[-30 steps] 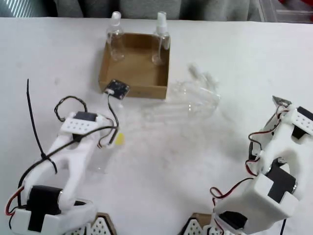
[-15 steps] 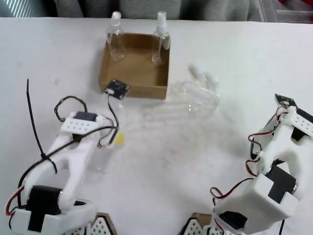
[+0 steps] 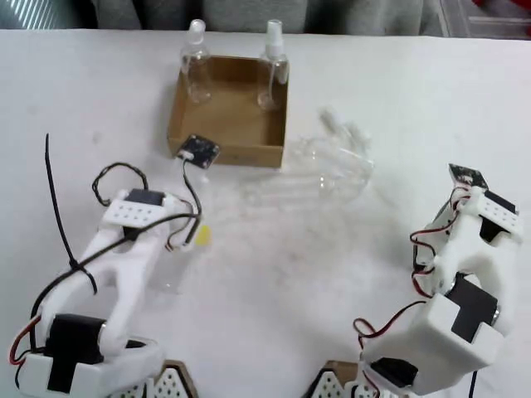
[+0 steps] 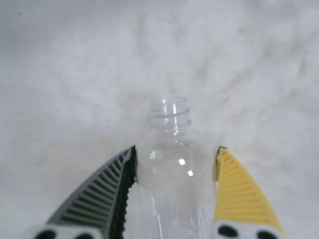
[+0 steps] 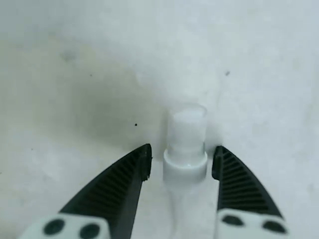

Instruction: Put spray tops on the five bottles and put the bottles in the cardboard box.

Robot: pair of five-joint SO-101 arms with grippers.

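Lower left, the left gripper (image 4: 175, 151) clamps an uncapped bottle (image 4: 172, 174). Lower right, the right arm has edged leftward; its gripper (image 5: 183, 149) loosely brackets a spray top (image 5: 185, 134), likely for capping. Upper centre, the cardboard box (image 3: 228, 153) holds capped bottles (image 3: 197, 70).

Right gripper (image 5: 182, 158) astride a white spray top (image 5: 185, 142) — white table (image 5: 75, 64) beneath.
Item: one white spray top, cylindrical; narrower cap section at the far end, wider collar behind it, and a slimmer stem running from the collar back toward the gripper's base. Position: between the two black ribbed fingers (image 5: 122, 191), with a narrow gap on either side — neither finger touching it. Fingers spread apart, tips level with the collar. Surface: table faintly mottled, with a few small dark specks and a soft grey shadow beyond one finger's tip.
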